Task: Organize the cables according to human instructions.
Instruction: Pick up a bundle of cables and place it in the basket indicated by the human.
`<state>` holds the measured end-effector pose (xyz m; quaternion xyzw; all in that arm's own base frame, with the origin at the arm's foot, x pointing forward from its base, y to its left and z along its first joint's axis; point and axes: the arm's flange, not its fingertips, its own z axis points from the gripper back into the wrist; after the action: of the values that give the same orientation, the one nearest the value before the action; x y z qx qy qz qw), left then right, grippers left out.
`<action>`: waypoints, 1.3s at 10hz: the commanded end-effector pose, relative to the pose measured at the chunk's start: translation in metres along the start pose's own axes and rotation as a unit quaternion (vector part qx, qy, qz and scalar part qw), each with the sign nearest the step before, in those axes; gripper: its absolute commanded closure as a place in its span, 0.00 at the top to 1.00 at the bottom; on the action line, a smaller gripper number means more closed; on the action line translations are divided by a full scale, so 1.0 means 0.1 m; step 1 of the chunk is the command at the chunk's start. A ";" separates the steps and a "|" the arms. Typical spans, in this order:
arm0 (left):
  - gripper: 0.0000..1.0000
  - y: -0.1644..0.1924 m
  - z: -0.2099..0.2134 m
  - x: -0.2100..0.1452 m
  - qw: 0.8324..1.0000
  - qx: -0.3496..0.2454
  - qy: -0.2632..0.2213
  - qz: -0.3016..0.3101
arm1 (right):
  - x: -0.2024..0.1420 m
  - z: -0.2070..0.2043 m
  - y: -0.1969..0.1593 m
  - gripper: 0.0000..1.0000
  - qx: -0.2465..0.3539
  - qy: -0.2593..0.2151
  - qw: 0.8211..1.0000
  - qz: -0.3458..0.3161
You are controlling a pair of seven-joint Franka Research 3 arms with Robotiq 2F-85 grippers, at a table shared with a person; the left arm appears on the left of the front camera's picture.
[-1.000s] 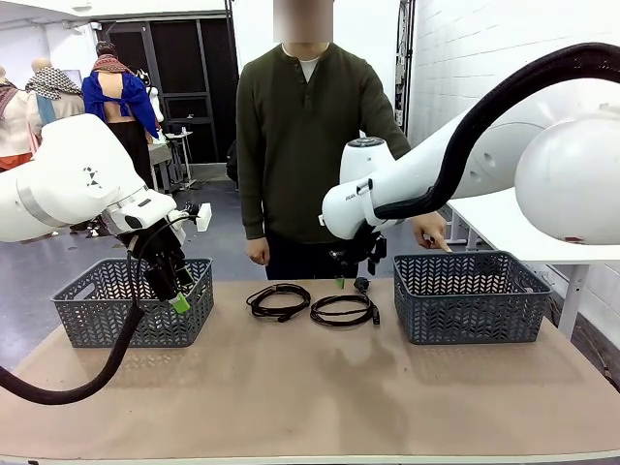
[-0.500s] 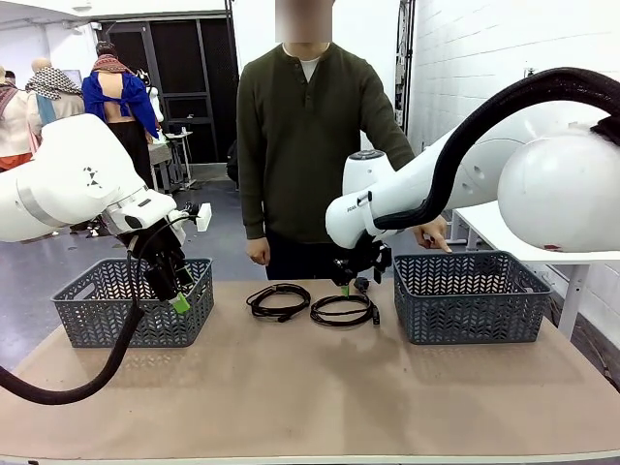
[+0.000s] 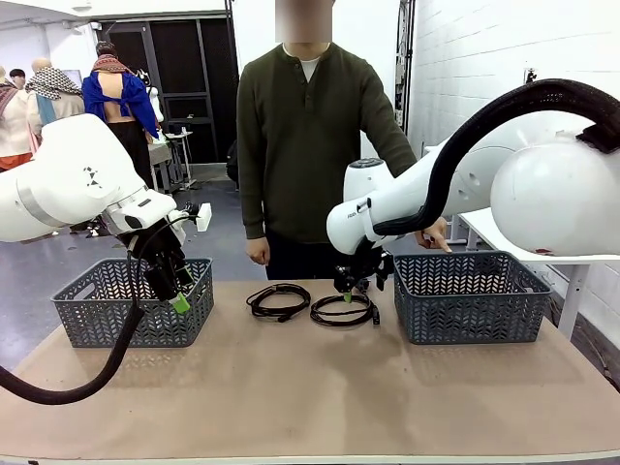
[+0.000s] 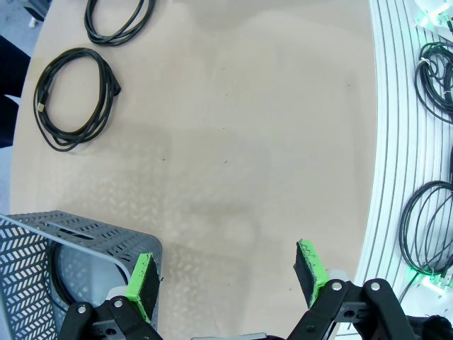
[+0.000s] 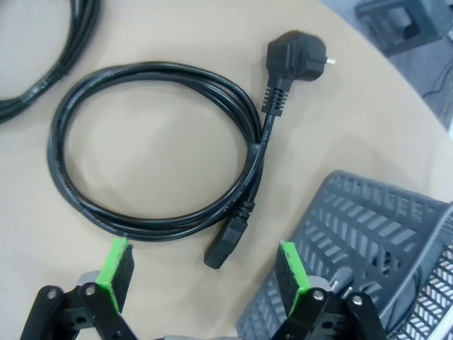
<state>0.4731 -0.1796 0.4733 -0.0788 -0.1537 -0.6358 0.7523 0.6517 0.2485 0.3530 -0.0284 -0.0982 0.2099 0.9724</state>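
Front view
Left arm: comes in from the left side, wrist bent down, so the left gripper (image 3: 177,295) hangs in front of the near right corner of the left basket (image 3: 97,310).
Left gripper state: from this side I cannot tell how far its fingers are spread; nothing hangs from it.
Right arm: reaches across from the right side towards the middle, with the right gripper (image 3: 352,288) pointing down just above the far edge of the right coil (image 3: 341,310).
Cables: 2 black coils lie flat on the table (image 3: 310,387) between the baskets, with the left coil (image 3: 279,301) just beside the right coil.
Person: 1 hand (image 3: 433,234) points a finger down at the far rim of the right basket (image 3: 470,300).

Left wrist view
Left gripper (image 4: 225,275): its green pads (image 4: 141,283) stand wide apart over bare table, holding and touching nothing.
Left basket (image 4: 78,234): its corner sits just beside one finger.
Cables: the left coil (image 4: 74,99) and the right coil (image 4: 117,18) lie well ahead of the fingers.

Right wrist view
Right gripper (image 5: 204,273): its fingers are spread wide, empty, and touching nothing.
Right coil (image 5: 163,71): a round loop on the table just ahead of the fingertips, with its black plug (image 5: 294,57) at the far side and its other end (image 5: 226,244) between the 2 pads.
Left coil (image 5: 44,81): part of it crosses the upper left corner.
Right basket (image 5: 354,227): its corner is close beside one finger.
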 end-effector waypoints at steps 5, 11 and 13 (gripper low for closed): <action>1.00 -0.01 0.01 0.00 1.000 0.001 0.000 0.000 | 0.00 0.03 0.00 1.00 0.000 -0.004 1.000 0.001; 1.00 -0.01 0.01 0.00 1.000 0.001 0.000 0.000 | 0.14 -0.14 -0.01 1.00 -0.006 -0.011 1.000 -0.019; 1.00 -0.01 0.01 0.00 1.000 0.001 0.000 0.000 | 0.18 -0.23 -0.01 1.00 -0.011 -0.005 1.000 -0.023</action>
<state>0.4731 -0.1797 0.4733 -0.0788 -0.1537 -0.6358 0.7523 0.6639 0.2500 0.3372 -0.0254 -0.0995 0.2041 0.9735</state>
